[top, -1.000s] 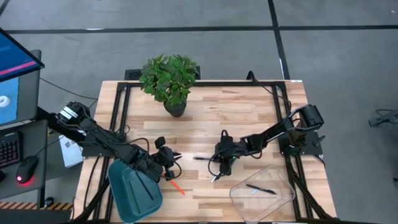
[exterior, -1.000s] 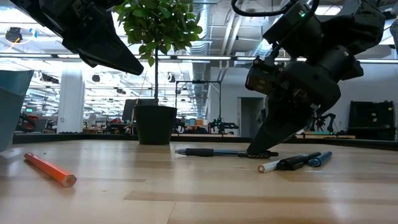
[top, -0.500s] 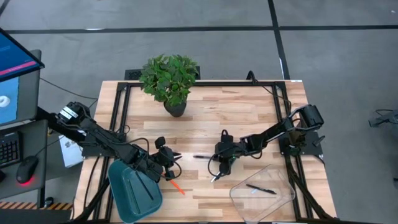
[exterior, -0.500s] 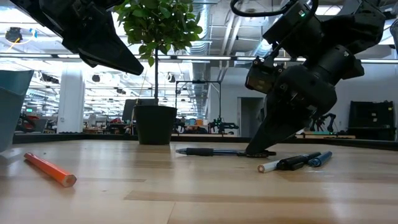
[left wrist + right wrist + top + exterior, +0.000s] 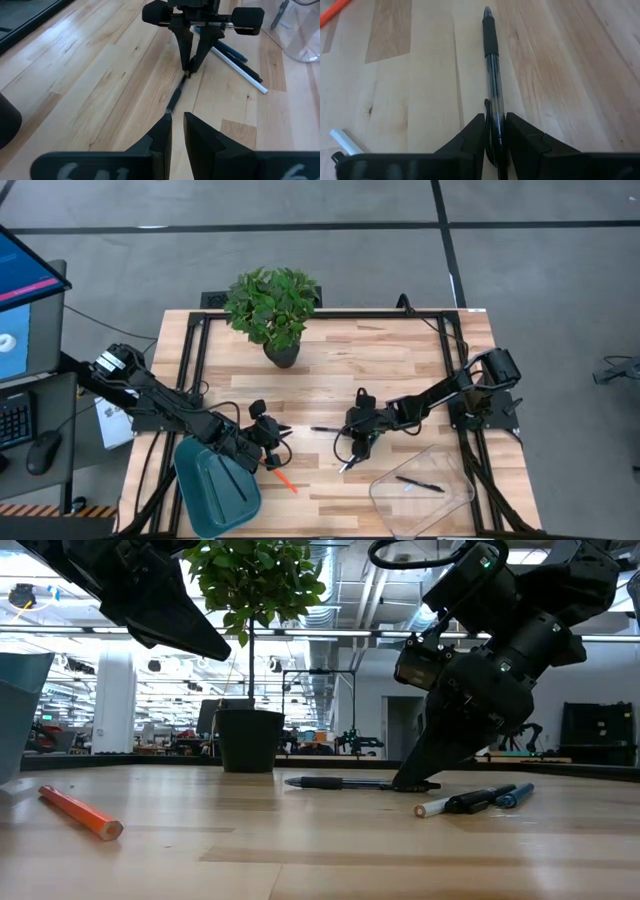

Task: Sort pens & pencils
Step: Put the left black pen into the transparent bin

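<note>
1. Your right gripper sits mid-table, partly open around the black pen.
2. Toward the near edge, three pens lie just beside it.
3. The left gripper hangs close opposite, blocking that side.
4. The plant stands at the far edge; bare table lies between.

Plant at the table's back, tray front left, bin front right, perhaps holding a pen
</note>
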